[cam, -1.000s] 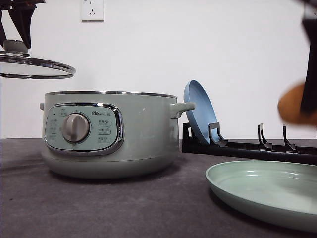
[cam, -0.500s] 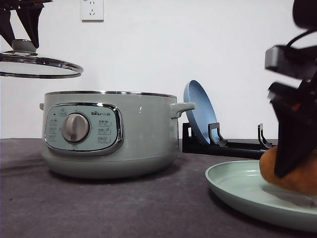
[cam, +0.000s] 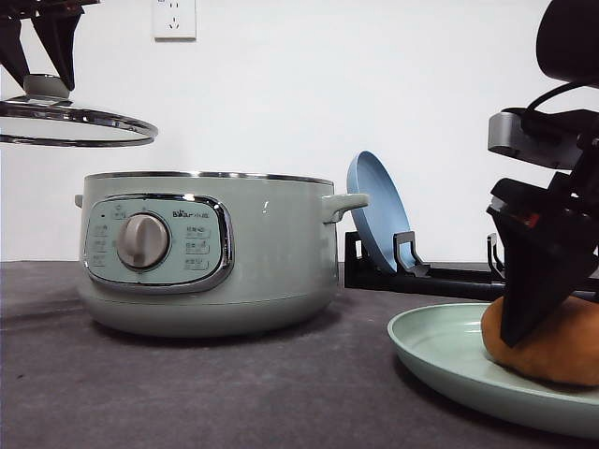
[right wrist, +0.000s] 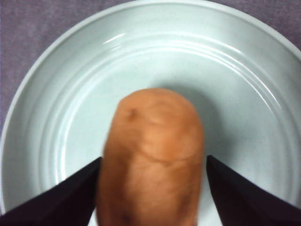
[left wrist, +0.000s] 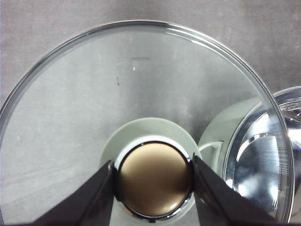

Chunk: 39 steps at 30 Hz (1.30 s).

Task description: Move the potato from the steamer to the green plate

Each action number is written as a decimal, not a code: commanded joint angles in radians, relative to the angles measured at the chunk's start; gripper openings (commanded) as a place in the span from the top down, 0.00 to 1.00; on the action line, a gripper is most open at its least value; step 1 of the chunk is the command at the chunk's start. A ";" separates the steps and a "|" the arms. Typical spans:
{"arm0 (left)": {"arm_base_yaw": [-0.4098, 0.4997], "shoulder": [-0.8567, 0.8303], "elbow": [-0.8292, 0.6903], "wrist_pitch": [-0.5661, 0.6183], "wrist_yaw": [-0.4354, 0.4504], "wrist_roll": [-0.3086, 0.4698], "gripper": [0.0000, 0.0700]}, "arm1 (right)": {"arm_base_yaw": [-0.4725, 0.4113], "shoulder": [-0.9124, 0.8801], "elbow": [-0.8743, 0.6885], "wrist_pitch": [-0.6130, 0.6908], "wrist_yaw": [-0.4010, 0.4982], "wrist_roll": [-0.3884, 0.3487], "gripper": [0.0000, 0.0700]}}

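The pale green steamer [cam: 206,253] stands open at left-centre on the dark table; its shiny inside [left wrist: 268,155] shows past the lid's edge. My left gripper [cam: 42,56] holds the glass lid [cam: 75,126] up in the air left of the pot, shut on the lid's knob [left wrist: 153,183]. The orange-brown potato [cam: 562,346] rests in the green plate [cam: 440,351] at front right. My right gripper [cam: 533,299] reaches down onto it, its fingers [right wrist: 70,197] pressed against both sides of the potato [right wrist: 153,155] over the plate [right wrist: 61,94].
A blue plate [cam: 379,210] leans in a black dish rack [cam: 449,276] behind the green plate, right of the steamer's handle. A white wall with a socket [cam: 175,19] closes off the back. Bare dark tabletop lies in front of the steamer.
My right gripper came down from the upper right with the potato and set it on the green plate. The held lid shifted slightly to the right early on, then stayed still.
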 commanded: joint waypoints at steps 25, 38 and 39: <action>-0.031 0.005 0.046 0.011 0.009 0.001 1.00 | 0.006 -0.596 0.598 -0.669 0.000 0.020 0.02; -0.125 0.005 0.046 0.008 0.009 0.001 1.00 | 0.006 -0.655 0.698 -0.727 0.027 0.037 0.02; -0.137 0.005 0.046 0.008 0.009 0.000 1.00 | 0.006 -0.655 0.698 -0.726 0.027 0.040 0.02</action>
